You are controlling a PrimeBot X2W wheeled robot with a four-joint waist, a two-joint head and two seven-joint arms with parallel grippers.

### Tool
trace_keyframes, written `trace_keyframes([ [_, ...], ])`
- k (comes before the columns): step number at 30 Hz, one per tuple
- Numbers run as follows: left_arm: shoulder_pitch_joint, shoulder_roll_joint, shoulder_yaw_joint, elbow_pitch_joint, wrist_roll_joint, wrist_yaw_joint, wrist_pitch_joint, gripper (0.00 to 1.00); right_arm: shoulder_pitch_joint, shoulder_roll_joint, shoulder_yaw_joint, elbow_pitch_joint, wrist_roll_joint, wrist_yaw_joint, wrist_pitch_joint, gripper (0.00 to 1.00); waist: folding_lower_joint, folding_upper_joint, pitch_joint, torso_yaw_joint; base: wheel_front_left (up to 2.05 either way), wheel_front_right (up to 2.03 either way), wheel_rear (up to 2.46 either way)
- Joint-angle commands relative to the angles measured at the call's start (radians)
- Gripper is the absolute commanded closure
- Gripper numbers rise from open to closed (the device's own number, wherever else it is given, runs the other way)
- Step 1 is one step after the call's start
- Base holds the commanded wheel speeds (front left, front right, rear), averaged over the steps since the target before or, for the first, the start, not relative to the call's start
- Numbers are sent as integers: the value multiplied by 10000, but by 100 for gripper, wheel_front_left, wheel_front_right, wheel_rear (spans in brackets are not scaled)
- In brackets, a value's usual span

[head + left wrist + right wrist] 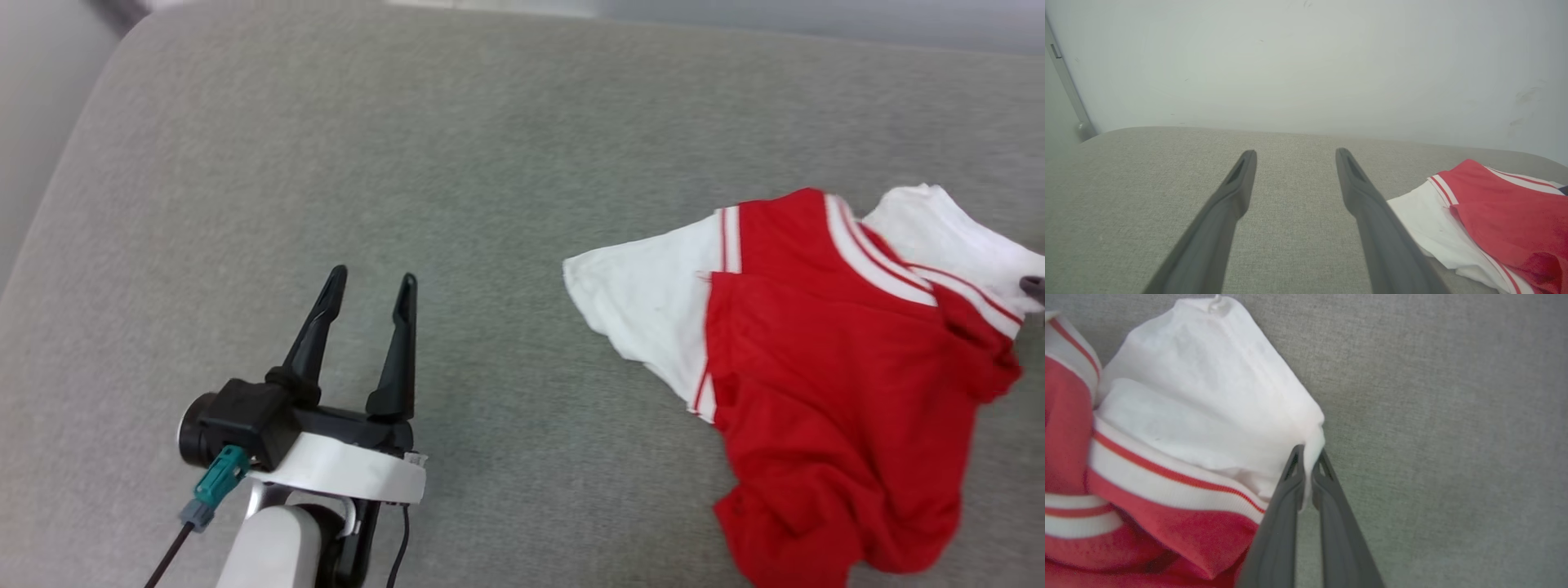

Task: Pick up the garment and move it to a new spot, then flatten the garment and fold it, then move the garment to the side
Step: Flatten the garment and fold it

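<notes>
A: Where was the jersey [824,367]?
B: Crumpled on the grey cushion [326,147], right of centre.
A: End effectors?
B: Fingers of the right gripper [1308,455] were pinched together on its white sleeve edge. The left gripper [371,282] stood spread wide, empty, well apart from it.

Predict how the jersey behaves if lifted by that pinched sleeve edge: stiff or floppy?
Likely floppy: the jersey lies crumpled in soft folds, so it should hang limp from the right gripper, shut on its white sleeve. Probably light; the fabric looks thin. May drag on the woven grey cushion.
</notes>
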Motion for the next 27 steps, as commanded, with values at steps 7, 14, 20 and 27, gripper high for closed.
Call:
trace_keyframes([
  [7, 478, 1, 464, -56, 172, -24, -26, 0, 1687, 344, -1344, -549, -57, -8, -964, 100, -1, 0, -931, -1362, 0, 0, 0],
  [14, 764, 35, 680, -120, 194, -26, -26, 0, 3904, 1477, -2851, -1683, -696, -7, -1831, 100, -1, 0, -1186, -1868, 0, 0, 0],
  [20, 840, 156, 614, -78, 147, -28, -26, 0, 4939, 2557, -3221, -2216, -1064, -7, -2350, 3, -1, 0, -1270, -2161, 0, 0, 0],
  [27, 510, 676, -30, -133, -367, -29, -26, 0, 4524, 2644, -2320, -3541, -1151, -5, -4448, 0, -1, 0, -1224, -2551, 0, 0, 0],
])
